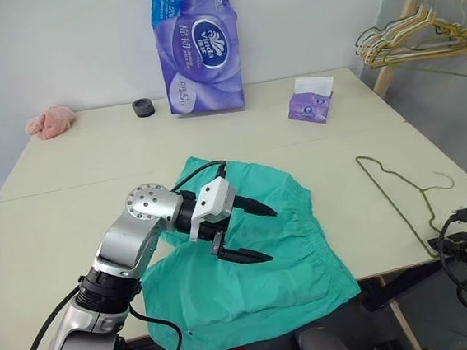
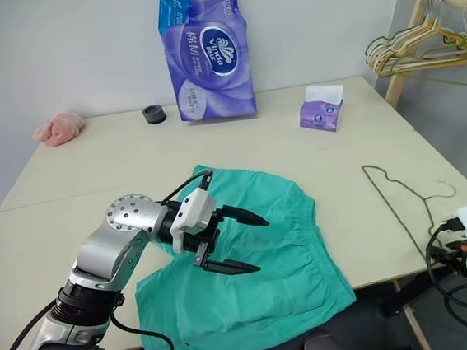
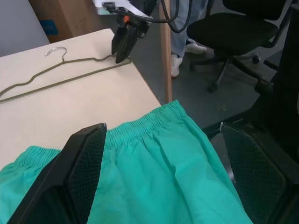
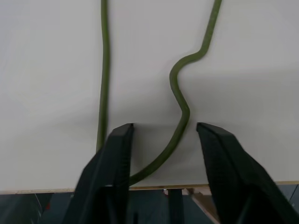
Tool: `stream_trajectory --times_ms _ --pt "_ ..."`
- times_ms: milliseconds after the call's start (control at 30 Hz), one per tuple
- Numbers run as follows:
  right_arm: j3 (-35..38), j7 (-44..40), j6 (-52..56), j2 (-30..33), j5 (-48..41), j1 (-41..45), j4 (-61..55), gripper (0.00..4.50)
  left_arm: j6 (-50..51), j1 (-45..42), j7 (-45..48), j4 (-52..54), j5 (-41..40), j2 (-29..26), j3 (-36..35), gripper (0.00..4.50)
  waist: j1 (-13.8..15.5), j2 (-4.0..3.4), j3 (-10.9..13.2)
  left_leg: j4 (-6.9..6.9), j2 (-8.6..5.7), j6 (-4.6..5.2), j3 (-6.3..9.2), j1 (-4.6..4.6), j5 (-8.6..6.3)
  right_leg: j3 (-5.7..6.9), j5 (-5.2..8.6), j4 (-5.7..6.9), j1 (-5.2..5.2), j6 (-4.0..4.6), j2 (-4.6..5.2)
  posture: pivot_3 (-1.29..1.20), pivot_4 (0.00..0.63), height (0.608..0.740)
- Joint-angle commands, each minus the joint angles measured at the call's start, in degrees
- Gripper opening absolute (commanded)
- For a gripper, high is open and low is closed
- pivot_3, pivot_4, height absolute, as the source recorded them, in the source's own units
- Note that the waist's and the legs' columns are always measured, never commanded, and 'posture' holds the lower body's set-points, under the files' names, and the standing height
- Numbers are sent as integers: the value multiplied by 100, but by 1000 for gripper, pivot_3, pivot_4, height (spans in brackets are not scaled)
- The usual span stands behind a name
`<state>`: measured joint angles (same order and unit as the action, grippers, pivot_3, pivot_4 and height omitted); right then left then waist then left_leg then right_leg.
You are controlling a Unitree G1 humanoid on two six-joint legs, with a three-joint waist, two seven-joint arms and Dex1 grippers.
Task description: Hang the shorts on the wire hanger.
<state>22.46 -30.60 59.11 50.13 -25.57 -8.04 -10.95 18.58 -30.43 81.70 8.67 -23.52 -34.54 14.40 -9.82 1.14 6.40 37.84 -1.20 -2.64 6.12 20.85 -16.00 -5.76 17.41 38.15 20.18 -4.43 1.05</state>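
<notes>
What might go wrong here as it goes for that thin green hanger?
The wire hanger lies flat at the table's edge, with the right gripper straddling one thin bend: it may slip out or slide off the table. The shorts overhang the near edge under the open left gripper and may slide off.

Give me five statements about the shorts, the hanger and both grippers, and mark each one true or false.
1. The shorts lie spread on the table. True.
2. The wire hanger already carries the shorts. False: it lies on the table, apart from them.
3. The left gripper is open above the shorts. True.
4. The right gripper is at the rail of hangers. False: its fingers straddle the wire hanger's corner at the table edge.
5. A tissue box sits on the shorts. False: it stands on the table behind them.
</notes>
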Motion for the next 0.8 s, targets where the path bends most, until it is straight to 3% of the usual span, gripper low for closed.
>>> stream_trajectory --times_ms 33,133,400,500,567,800 --pt "-156 105 128 -68 172 66 324 970 -2 -68 -68 183 -53 21 -13 4153 1 8 -3 0 1 0 -1 2 0 1 -10 -19 -5 -6 -1 -240 76 740" --pt "-25 268 264 -229 164 155 454 34 82 -10 -169 193 -59 6 -43 4153 7 33 -11 1 -2 1 -5 7 -1 -5 -19 -40 -10 -14 8 -238 75 740" --pt "404 814 230 -588 414 279 354 34 89 -83 -665 -259 72 60 -226 4153 20 57 -11 5 -2 4 -3 8 -2 -12 -31 -49 -12 -19 10 -237 75 740" --pt "348 1103 -505 -433 878 349 338 34 49 -302 -1095 -856 250 168 -378 4153 32 49 -5 7 -5 4 -6 8 -2 -15 -33 -49 -11 -22 12 -240 76 740" --pt "335 1266 -953 -354 1160 470 298 0 52 -512 -1337 -1361 320 229 -523 4485 44 24 8 7 -8 5 -10 16 -2 -15 -34 -49 -2 -23 13 -240 76 740" --pt "-227 1192 -2675 95 2175 533 -103 0 -155 -1160 -1469 -2707 533 208 -807 4494 -12 -35 16 -4 -8 8 -19 36 -4 -17 -34 -39 30 -22 10 -247 73 740"
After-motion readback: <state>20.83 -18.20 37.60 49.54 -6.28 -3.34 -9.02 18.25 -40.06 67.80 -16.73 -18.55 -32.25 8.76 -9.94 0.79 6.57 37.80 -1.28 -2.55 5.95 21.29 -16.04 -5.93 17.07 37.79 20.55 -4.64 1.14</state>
